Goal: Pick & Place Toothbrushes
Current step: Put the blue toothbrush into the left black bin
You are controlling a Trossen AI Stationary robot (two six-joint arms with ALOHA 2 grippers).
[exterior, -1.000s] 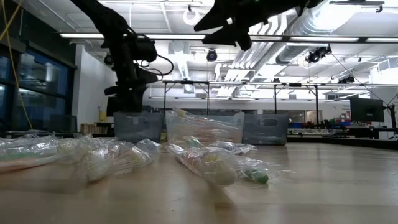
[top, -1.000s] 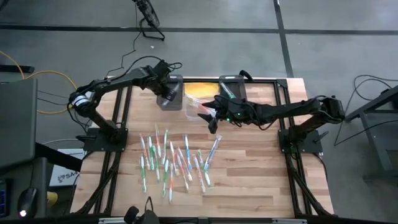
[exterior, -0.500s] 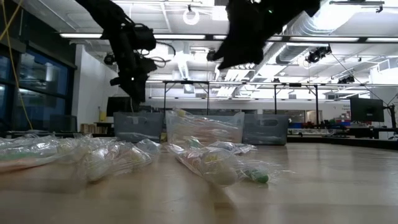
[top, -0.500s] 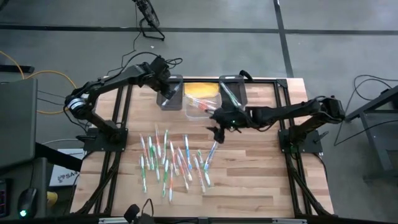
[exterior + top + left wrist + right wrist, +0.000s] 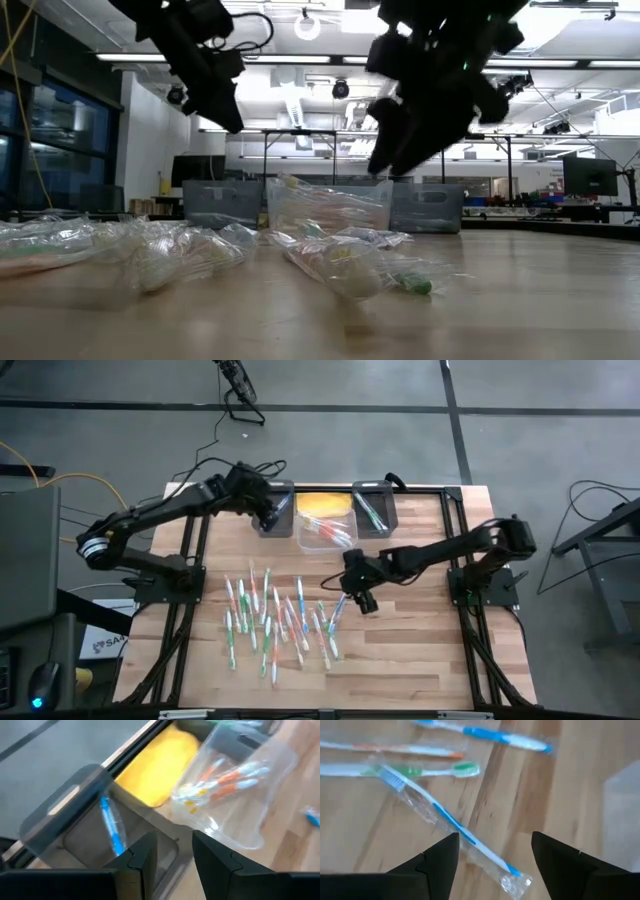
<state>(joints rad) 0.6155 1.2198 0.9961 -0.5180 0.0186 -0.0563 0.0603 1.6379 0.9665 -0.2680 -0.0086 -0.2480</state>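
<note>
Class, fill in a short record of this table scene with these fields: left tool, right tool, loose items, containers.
left tool: open, empty, above dark grey plastic bin holding a blue wrapped toothbrush
right tool: open, empty, over a blue-and-white wrapped toothbrush
loose items: scattered wrapped toothbrushes on wooden table
containers: clear plastic bin with orange-handled brushes

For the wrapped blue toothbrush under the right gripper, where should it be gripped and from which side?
Probably mid-handle, from straight above. The blue toothbrush lies flat on the table, its bristle end against a green one, and the right gripper hangs open over it with a finger on either side of the thin handle, so closing across its width looks cleanest.
</note>
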